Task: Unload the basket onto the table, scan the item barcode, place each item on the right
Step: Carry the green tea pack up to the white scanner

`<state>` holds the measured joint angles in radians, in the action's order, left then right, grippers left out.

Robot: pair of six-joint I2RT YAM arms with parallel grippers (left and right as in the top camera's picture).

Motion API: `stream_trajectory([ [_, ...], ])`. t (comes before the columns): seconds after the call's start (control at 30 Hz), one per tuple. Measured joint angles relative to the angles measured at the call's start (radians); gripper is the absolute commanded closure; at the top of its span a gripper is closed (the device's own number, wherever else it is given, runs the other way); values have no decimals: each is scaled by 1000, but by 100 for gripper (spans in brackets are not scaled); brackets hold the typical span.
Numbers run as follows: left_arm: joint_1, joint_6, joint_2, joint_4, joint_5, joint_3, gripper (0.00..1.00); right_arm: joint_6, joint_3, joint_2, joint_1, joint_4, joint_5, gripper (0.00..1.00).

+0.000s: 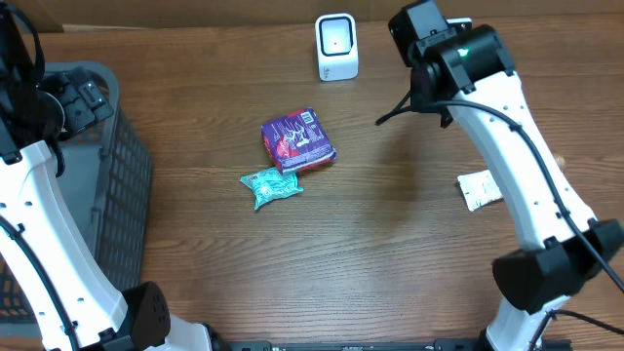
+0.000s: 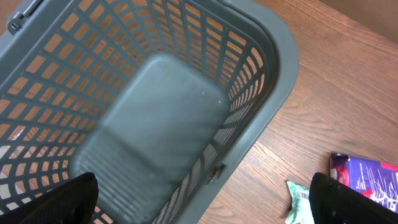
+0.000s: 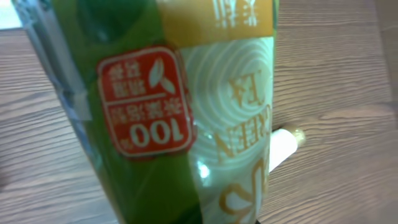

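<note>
Gray basket at far left. The left gripper hangs over it with jaws spread wide and nothing in them; leave it parked there.

Mid-table there is a teal packet, and just beside it, edges about touching, a purple packet. The print on both is too small to read.

The white scanner stands at the back edge of the table, its dark window facing forward.

The right gripper is up near the scanner, just to its right. Its jaws are nearly closed on the green packet, which fills the right wrist view. The fingers themselves aren't visible there, and the overhead view hides the packet under the arm.

Step in hand, as judged: present the packet's barcode to the scanner.
- No barcode shows on the face toward the wrist camera, so it is likely round the side or back.
- Roll the packet about its long axis until the code faces the window.
- Bring it level with the window, close but not touching, and hold still.
- Keep the jaws off the code, and move slowly because the curved, glossy label may glare.

Readable on the packet, all upside down in the wrist view:
- a red badge with a leaf mark and "100"
- "GREEN" in gold letters on the swirl panel
- East Asian characters on the yellow band, not legible

A white tube lies at right under the arm; its text is unreadable.
</note>
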<state>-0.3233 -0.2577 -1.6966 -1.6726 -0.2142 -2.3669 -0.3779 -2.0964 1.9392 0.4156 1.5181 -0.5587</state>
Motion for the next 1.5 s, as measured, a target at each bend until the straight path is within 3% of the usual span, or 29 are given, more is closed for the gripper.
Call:
stream_trajectory([
  [0.5, 0, 0, 0, 0, 0, 0, 1, 0, 0, 161, 23, -87, -257, 96],
  [0.87, 0, 0, 0, 0, 0, 0, 1, 37, 0, 168, 23, -183, -341, 96],
  [1.23, 0, 0, 0, 0, 0, 0, 0, 398, 0, 168, 23, -554, -533, 96],
  [1.5, 0, 0, 0, 1, 0, 1, 0, 818, 0, 168, 23, -917, -509, 96],
])
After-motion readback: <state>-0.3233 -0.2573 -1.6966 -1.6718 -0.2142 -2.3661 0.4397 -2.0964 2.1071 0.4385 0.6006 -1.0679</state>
